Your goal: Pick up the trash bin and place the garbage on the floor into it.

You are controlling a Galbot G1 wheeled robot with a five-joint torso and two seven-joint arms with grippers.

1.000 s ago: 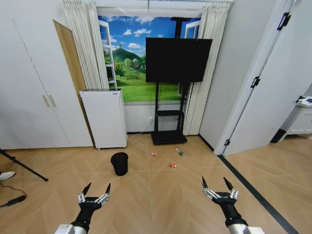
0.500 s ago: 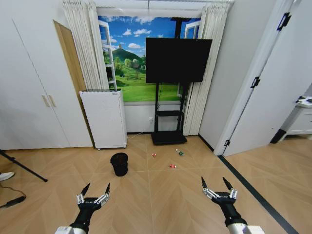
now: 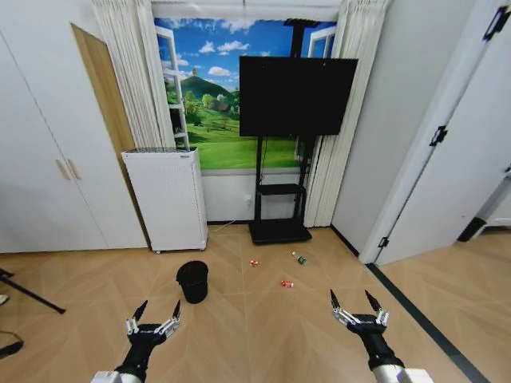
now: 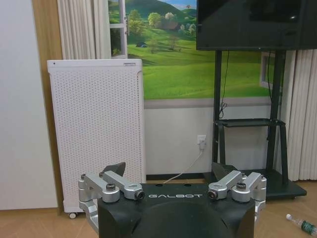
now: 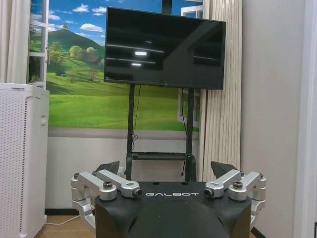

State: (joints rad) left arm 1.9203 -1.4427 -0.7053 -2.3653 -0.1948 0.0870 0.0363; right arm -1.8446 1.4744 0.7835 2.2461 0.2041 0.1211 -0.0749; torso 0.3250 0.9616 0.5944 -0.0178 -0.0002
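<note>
My left gripper [image 3: 153, 313] hangs low in front of me with its fingers spread apart and nothing between them, and my right gripper [image 3: 356, 309] sits level with it on the other side, likewise spread and empty. The black trash bin [image 3: 192, 281] stands upright on the wood floor ahead of me, on my left half and a little inward of the left gripper's line, just in front of the white air purifier [image 3: 166, 198]. Judging by that, my left arm is clearly the nearer one to reach it, though the bin is still well apart from either gripper. The garbage lies beyond and to the right of the bin: one red-and-white scrap [image 3: 254, 262], another [image 3: 286, 283], and a small clear bottle [image 3: 301, 258] nearest the TV stand [image 3: 279, 227].
</note>
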